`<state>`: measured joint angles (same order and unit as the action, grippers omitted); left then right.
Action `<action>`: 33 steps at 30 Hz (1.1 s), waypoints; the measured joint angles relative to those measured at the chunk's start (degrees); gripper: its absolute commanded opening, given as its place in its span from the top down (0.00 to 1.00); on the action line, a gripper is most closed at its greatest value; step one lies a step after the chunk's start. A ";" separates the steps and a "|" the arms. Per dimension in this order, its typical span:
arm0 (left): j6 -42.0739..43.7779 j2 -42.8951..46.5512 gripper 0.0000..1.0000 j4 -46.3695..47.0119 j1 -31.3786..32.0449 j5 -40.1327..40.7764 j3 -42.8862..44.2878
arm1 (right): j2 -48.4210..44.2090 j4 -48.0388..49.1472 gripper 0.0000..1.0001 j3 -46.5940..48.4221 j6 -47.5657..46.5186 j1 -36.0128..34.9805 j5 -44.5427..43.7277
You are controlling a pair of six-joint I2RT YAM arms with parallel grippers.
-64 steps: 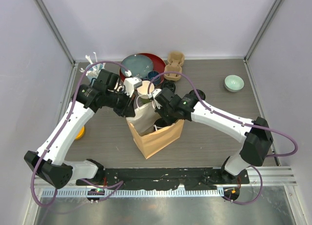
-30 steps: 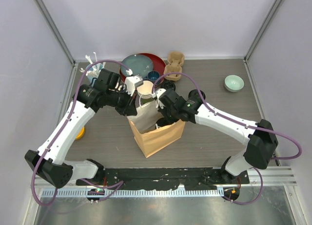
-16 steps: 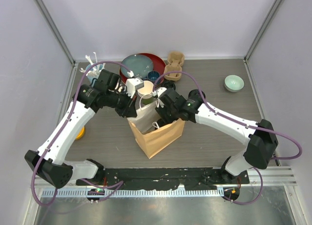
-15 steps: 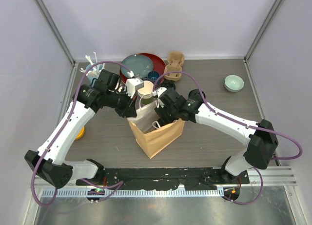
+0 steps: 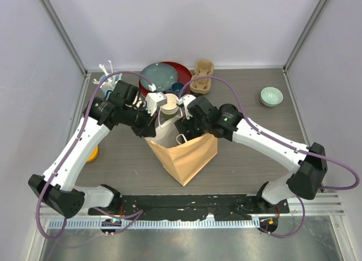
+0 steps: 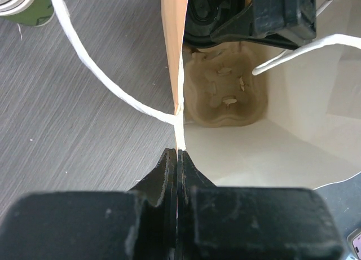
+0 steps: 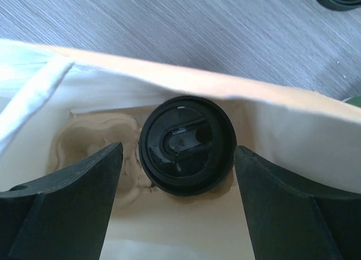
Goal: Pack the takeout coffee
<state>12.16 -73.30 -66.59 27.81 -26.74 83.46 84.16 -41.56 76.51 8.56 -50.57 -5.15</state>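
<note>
Grey wood-grain table point(image 5: 254, 153) carries a brown paper bag point(image 5: 186, 156), whose rim my left pincer point(image 6: 177, 157) pinches tight. My right pincer point(image 7: 177, 153) hangs spread wide over a lidded cup point(image 7: 187, 144) seated in a cardboard tray point(image 6: 225, 93) inside the bag. Beyond the bag, a green cup point(image 5: 169, 101) stands uncovered on the table.

Grey wood-grain table point(image 5: 130, 159); plain white walls point(image 5: 186, 23) on 3 sides.

Right claw point(image 7: 177, 157) has opened (lidded cup point(image 7: 187, 142) released inside bag point(image 7: 285, 124)).
</note>
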 measured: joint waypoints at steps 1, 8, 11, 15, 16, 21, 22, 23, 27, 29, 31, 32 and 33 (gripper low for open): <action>0.24 -0.07 1.00 -0.37 0.00 0.04 0.24 | -0.31 0.24 0.14 0.00 0.04 0.00 0.13; 0.85 -0.11 1.00 -3.10 0.17 0.17 1.60 | -3.45 5.99 0.14 -1.05 0.26 0.11 0.85; 1.07 -0.11 1.00 -4.15 0.28 0.13 1.68 | -5.27 10.21 0.14 -3.39 0.00 0.17 2.03; 1.51 -0.11 1.00 -4.92 0.31 -0.17 1.95 | -5.66 13.18 0.14 -4.52 -0.04 0.17 3.32; 1.55 -0.11 1.00 -4.94 0.31 -0.26 1.95 | -5.66 13.64 0.14 -4.52 -0.04 0.17 3.50; 1.79 -0.11 1.00 -4.96 0.33 -0.28 1.95 | -5.68 15.58 0.14 -4.52 -0.02 0.22 5.73; 1.79 -0.11 1.00 -4.96 0.33 -0.26 1.95 | -5.79 15.98 0.14 -4.52 0.00 0.24 6.03; 1.81 -0.11 1.00 -4.98 0.33 -0.26 1.95 | -5.95 16.44 0.14 -4.52 0.02 0.24 6.40; 1.81 -0.11 1.00 -4.98 0.33 -0.24 1.95 | -7.98 18.95 0.14 -4.74 0.22 0.33 7.43; 1.84 -0.11 1.00 -4.98 0.33 -0.26 1.95 | -9.77 20.63 0.14 -5.35 0.33 0.35 8.09; 1.84 -0.11 1.00 -5.01 0.33 -0.24 1.95 | -11.52 22.10 0.14 -5.95 0.50 0.35 9.03; 1.84 -0.11 1.00 -5.01 0.33 -0.24 1.95 | -12.20 22.88 0.14 -6.16 0.66 0.35 9.84; 1.84 -0.11 1.00 -5.01 0.33 -0.24 1.95 | -12.50 23.47 0.14 -6.25 0.72 0.37 10.47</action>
<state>14.00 -73.41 -71.59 28.14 -26.98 85.41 71.66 -18.09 70.26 9.28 -50.19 5.32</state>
